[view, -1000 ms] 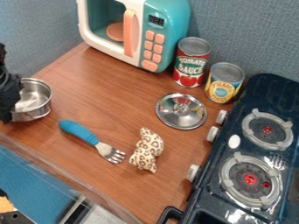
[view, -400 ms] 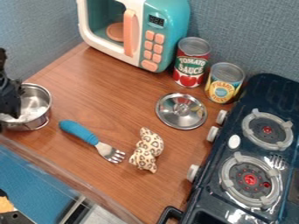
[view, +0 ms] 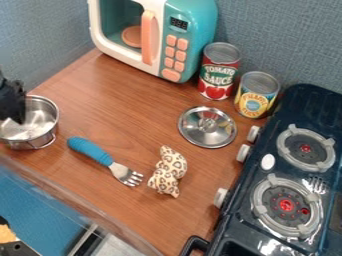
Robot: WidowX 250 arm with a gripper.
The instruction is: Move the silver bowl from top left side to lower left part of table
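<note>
1. We see the leopard-print toy just right of the blue-handled fork.
2. Just left of the fork, we have the silver bowl.
3. Left beyond the fork, we see the gripper; clenched or released, we cannot tell.
4. Well beyond the fork: our toy microwave.

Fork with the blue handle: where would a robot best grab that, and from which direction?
Probably around the middle of the blue handle, coming straight down from above and squeezing across its width. The fork lies flat on the table, and the handle is long and thick, while the metal end narrows at the neck and splits into prongs.
</note>
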